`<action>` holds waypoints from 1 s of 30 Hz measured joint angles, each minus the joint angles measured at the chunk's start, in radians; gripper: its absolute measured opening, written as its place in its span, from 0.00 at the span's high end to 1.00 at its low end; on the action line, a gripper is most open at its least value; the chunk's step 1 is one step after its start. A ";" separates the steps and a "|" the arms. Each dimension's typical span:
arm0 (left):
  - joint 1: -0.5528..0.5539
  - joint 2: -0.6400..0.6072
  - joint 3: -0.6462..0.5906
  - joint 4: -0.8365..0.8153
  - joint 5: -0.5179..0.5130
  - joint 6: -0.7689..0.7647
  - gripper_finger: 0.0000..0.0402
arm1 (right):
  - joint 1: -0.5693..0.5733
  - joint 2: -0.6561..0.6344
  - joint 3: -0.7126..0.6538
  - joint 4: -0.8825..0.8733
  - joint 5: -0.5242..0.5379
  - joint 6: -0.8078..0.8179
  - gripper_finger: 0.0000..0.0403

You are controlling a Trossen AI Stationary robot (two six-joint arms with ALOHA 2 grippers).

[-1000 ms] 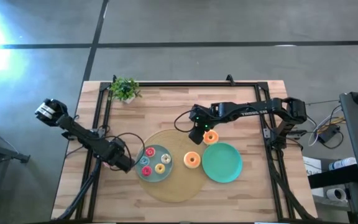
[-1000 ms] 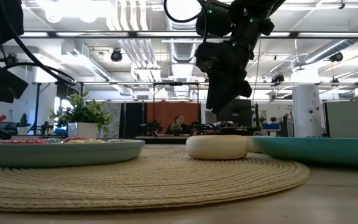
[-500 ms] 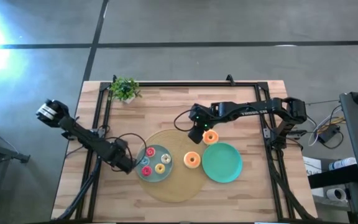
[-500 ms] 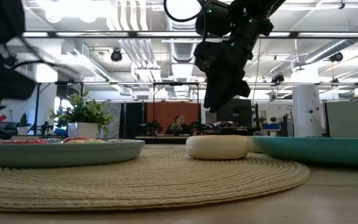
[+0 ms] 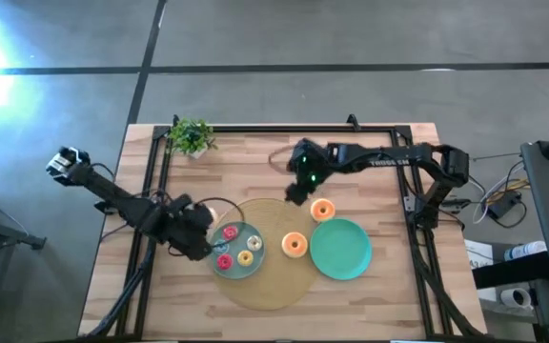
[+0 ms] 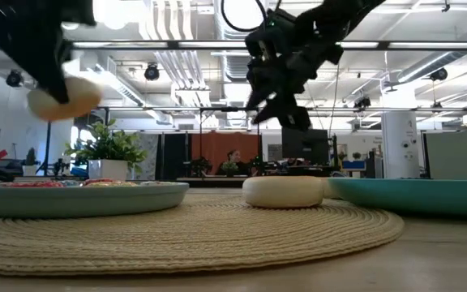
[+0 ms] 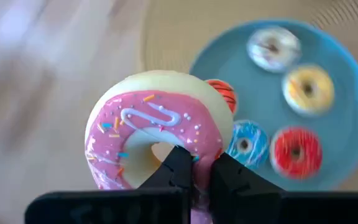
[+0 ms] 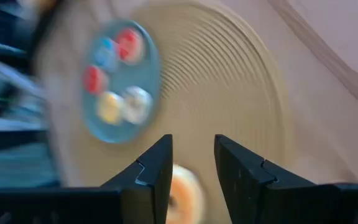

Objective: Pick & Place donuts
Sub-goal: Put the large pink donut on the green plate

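Observation:
A big pink-iced donut (image 7: 157, 134) hangs in the air left of the grey-blue plate (image 5: 255, 270), with my left gripper (image 7: 197, 171) shut on it; the low view shows its pale underside (image 6: 63, 97) well above the table. Several small donuts, among them a red one (image 7: 296, 151) and a yellow one (image 7: 308, 90), lie on the plate. Two orange donuts lie flat: one (image 5: 294, 245) on the round woven mat (image 5: 265, 291), one (image 5: 321, 210) just beyond the green plate (image 5: 339, 250). My right gripper (image 5: 298, 191) hangs open above the mat's far edge, touching nothing. My left gripper pinches the pink donut's ring at the side nearest the wrist (image 7: 199, 158), one finger (image 7: 176, 168) at the hole and the other (image 7: 229, 177) outside the rim. The donut is lifted clear of plate and table and sits tilted in the hold.
A small leafy plant (image 5: 191, 136) stands at the table's far left corner. Black frame rails (image 5: 284, 127) run along the far, left and right edges. Bare wood lies between plant and mat. A person sits far off in the room (image 6: 235, 162).
My left gripper has shut on the pink donut at the plate's left side and lifted it clear, high above the table. My right gripper has risen and still hangs near the orange donut by the green plate, which stays put.

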 joint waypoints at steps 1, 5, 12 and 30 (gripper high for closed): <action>0.012 0.008 0.035 -0.021 0.022 0.126 0.99 | -0.026 0.000 0.000 0.031 -0.053 0.025 0.73; 0.048 0.071 0.165 -0.115 0.041 0.578 0.99 | -0.104 0.008 -0.001 0.171 -0.239 0.129 0.72; 0.065 0.136 0.242 -0.168 -0.291 1.245 0.99 | -0.077 -0.007 0.045 0.301 -0.294 0.113 0.66; 0.150 0.172 0.231 0.232 -0.290 1.841 0.99 | -0.055 0.080 0.156 0.296 -0.293 0.207 0.47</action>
